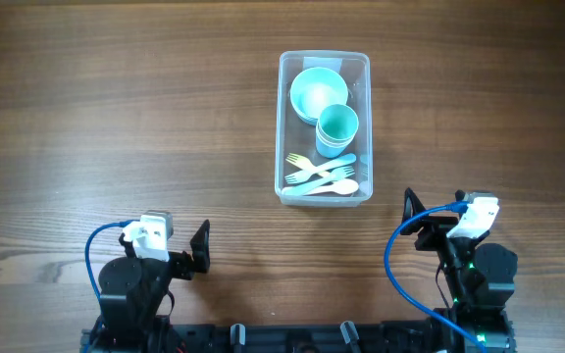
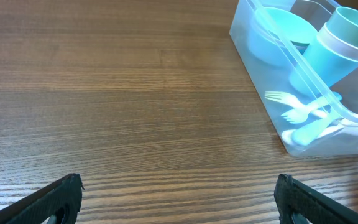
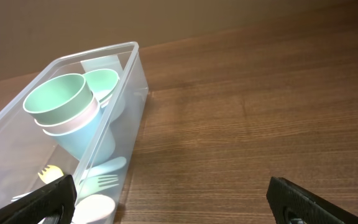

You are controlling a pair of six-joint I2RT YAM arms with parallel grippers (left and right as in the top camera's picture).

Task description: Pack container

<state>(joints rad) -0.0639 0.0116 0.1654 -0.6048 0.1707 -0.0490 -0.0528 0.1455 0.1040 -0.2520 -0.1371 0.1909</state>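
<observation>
The clear plastic container (image 1: pixel 281 127) stands at the table's upper middle. Inside are stacked pastel bowls (image 1: pixel 317 92), stacked cups (image 1: pixel 337 126) and pastel forks and spoons (image 1: pixel 322 176). It shows at the upper right of the left wrist view (image 2: pixel 241 37) and at the left of the right wrist view (image 3: pixel 132 93). My left gripper (image 1: pixel 200 247) is open and empty at the near left, well away from the container; its fingertips frame bare wood (image 2: pixel 179 199). My right gripper (image 1: pixel 412 218) is open and empty at the near right, just to the right of the container's near right corner (image 3: pixel 169 202).
Bare wooden tabletop (image 1: pixel 116 108) surrounds the container on all sides. The arm bases (image 1: pixel 302 338) sit along the near edge.
</observation>
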